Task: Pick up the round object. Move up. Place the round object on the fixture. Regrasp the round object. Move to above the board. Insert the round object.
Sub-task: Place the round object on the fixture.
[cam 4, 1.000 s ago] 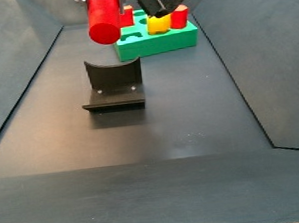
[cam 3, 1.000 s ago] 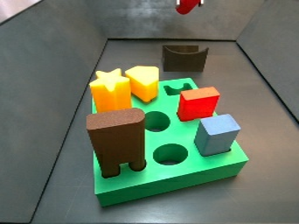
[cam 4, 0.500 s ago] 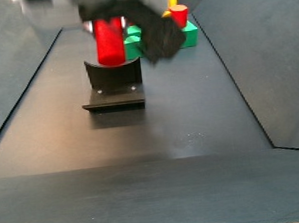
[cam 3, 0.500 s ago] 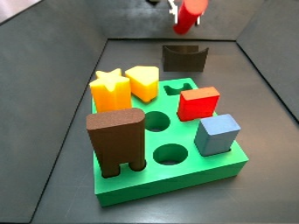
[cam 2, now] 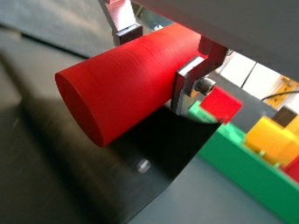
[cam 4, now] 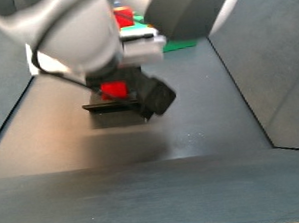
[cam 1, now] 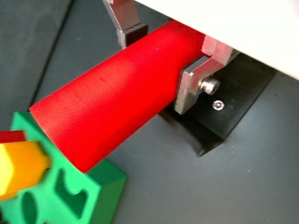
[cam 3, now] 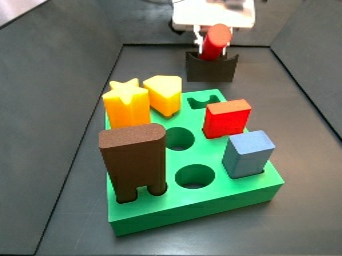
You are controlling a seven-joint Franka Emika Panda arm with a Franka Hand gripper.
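My gripper is shut on the round object, a smooth red cylinder peg held across its middle between the silver fingers. It shows the same way in both wrist views. In a side view the gripper holds the peg right at the notch of the dark fixture, at the far end of the floor. In a side view the arm hides most of the fixture. The green board lies nearer, apart from the gripper.
On the board stand a yellow star, a yellow block, a red cube-like block, a blue-grey block and a brown arch-shaped block. Dark sloping walls enclose the floor on both sides.
The gripper has come down with the red peg from high above the floor to the fixture's notch. The pieces on the board have not moved.
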